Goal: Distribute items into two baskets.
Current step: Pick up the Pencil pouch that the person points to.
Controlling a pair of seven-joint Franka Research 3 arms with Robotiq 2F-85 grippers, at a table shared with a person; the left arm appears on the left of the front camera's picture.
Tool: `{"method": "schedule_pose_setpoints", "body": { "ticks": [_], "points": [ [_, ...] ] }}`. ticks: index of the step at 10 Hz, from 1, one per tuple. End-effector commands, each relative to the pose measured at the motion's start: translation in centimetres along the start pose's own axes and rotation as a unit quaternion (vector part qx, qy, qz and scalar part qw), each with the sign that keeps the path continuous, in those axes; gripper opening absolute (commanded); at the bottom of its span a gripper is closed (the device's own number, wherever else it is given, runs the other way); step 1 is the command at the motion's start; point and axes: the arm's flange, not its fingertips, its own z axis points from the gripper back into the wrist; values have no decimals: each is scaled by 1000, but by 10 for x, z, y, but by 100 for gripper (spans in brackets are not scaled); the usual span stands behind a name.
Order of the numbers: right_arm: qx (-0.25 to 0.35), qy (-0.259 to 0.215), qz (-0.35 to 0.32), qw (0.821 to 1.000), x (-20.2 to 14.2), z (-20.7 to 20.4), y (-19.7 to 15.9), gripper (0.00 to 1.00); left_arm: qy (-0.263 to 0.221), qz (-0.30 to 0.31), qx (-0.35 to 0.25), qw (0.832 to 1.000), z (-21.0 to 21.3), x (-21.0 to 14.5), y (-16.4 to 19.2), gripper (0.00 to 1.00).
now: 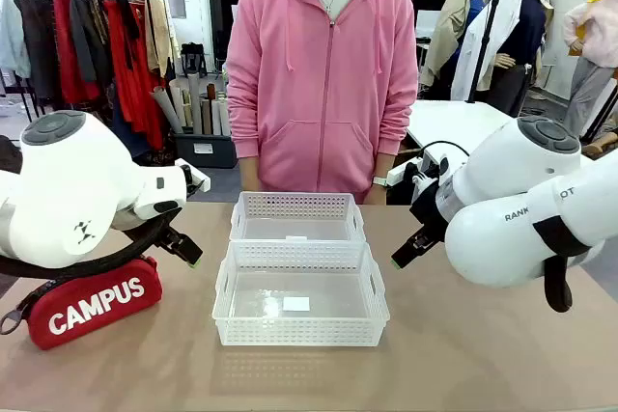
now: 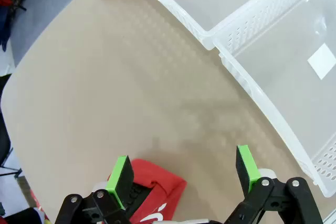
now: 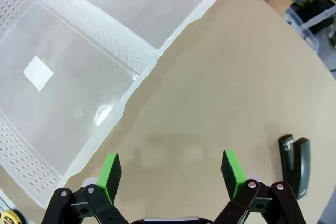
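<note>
Front view: at nine o'clock on the table (image 1: 463,354), the red pouch (image 1: 92,301) is seen lying below the left arm, its "CAMPUS" lettering turned toward the camera. The left gripper (image 1: 183,250) is held just beside it, jaws spread wide with nothing between them. At the centre, the near basket (image 1: 299,335) and the far basket (image 1: 297,206) are set touching, the far one at twelve o'clock. At three o'clock the right gripper (image 1: 410,250) is likewise spread over bare tabletop. In the right wrist view, the black stapler (image 3: 295,163) is found at four o'clock, well apart from the baskets.
</note>
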Motion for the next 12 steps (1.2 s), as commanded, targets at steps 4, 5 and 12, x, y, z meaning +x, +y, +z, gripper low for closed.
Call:
{"method": "schedule_pose_setpoints", "body": {
  "ticks": [4,5,12],
  "points": [
    [0,0,0,1000,0,0,0,100,0,0,0,1000,0,0,0,100],
    [0,0,0,1000,0,0,0,100,0,0,0,1000,0,0,0,100],
    [12,-4,-10,1000,3,5,-7,100,0,5,-6,1000,16,3,9,100]
  ]
}}
